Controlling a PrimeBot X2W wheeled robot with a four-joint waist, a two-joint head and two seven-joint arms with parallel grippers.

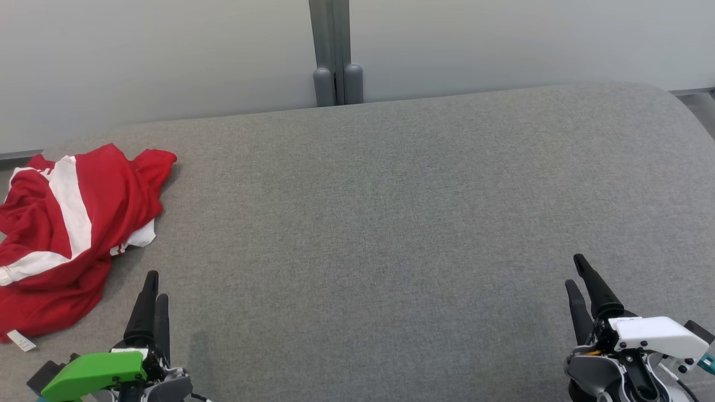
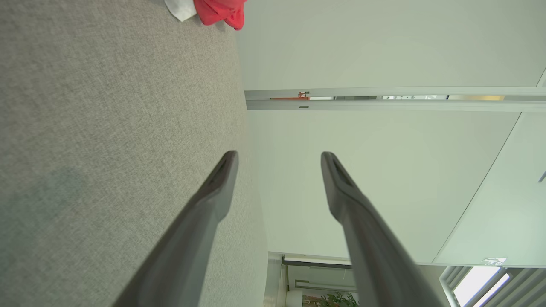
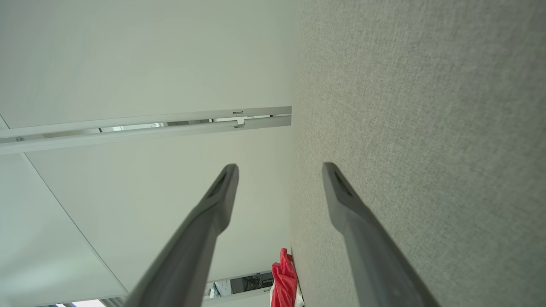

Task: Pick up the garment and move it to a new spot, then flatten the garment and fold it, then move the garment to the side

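Head view has the garment [image 1: 72, 234] in a crumpled red-and-white heap at the left edge of the grey cushion [image 1: 391, 223], just ahead of the left gripper [image 1: 157, 285]. The right gripper [image 1: 574, 271] is well apart on the other side. Both have fingers spread with nothing in them. I'd say nothing's done yet: pickup, move, flatten, fold and set-aside are all left.

No text can be read here. The white tag [image 1: 21, 340] on the red garment [image 1: 67, 234] is too small to read.
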